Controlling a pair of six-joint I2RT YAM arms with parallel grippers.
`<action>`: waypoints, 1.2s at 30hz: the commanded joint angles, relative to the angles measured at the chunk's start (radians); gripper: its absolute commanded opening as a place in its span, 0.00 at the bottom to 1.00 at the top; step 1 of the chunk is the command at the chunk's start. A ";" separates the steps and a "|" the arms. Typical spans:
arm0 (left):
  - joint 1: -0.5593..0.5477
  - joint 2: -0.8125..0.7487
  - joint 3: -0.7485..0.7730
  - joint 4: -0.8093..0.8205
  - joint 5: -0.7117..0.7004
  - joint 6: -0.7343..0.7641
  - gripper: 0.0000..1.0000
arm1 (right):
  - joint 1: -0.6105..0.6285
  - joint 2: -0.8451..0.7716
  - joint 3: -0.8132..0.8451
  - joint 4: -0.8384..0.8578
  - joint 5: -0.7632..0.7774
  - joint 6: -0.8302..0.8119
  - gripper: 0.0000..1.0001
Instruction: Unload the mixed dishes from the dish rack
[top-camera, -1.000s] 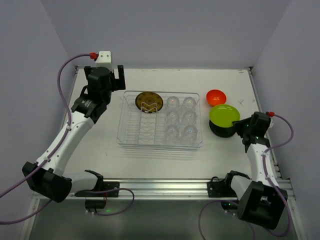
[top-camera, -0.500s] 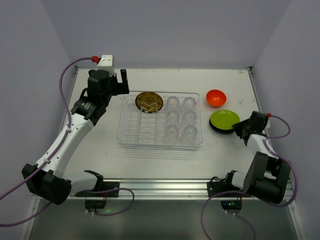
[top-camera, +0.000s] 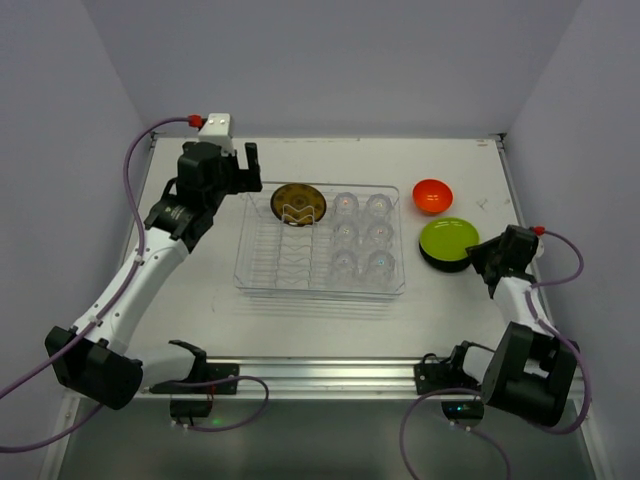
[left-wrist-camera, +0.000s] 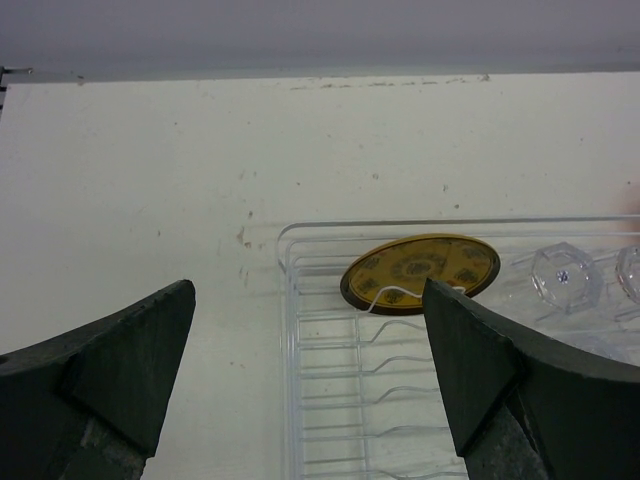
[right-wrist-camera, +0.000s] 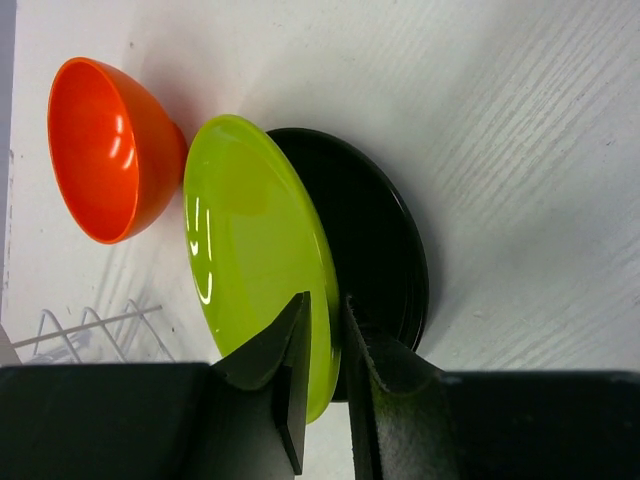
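Observation:
The clear dish rack (top-camera: 320, 290) holds the olive plate with yellow pattern (top-camera: 298, 203) at its far left and several clear glass cups (top-camera: 360, 235) on its right side. My left gripper (top-camera: 243, 165) is open and empty, just left of the rack's far-left corner. In the left wrist view its jaws stand wide apart (left-wrist-camera: 308, 290) over the rack wall (left-wrist-camera: 290, 350), with the olive plate (left-wrist-camera: 420, 270) ahead. My right gripper (right-wrist-camera: 325, 305) is slightly open around the rim of the lime-green plate (right-wrist-camera: 250, 240), which lies tilted on the black plate (right-wrist-camera: 375, 240). The orange bowl (top-camera: 432, 195) sits behind them.
The orange bowl (right-wrist-camera: 100, 150) stands close beside the lime-green plate. A corner of the rack (right-wrist-camera: 100, 330) is close to the plates. The table's right edge (top-camera: 520, 220) runs just beyond my right gripper (top-camera: 478, 255). A glass cup (left-wrist-camera: 563, 277) sits right of the olive plate.
My right gripper has brought the lime-green plate down over the black plate and has opened slightly. My left gripper has moved right, closer to the rack's far-left corner.

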 joint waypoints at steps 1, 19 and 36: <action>0.006 -0.024 -0.007 0.050 0.028 -0.019 1.00 | -0.003 -0.048 -0.014 0.008 -0.001 -0.015 0.22; 0.006 -0.017 0.001 0.038 -0.004 -0.030 1.00 | -0.003 -0.176 -0.040 -0.092 0.028 -0.059 0.55; 0.002 0.031 -0.183 0.112 0.181 -0.998 1.00 | 0.144 -0.466 0.155 -0.390 -0.137 -0.228 0.99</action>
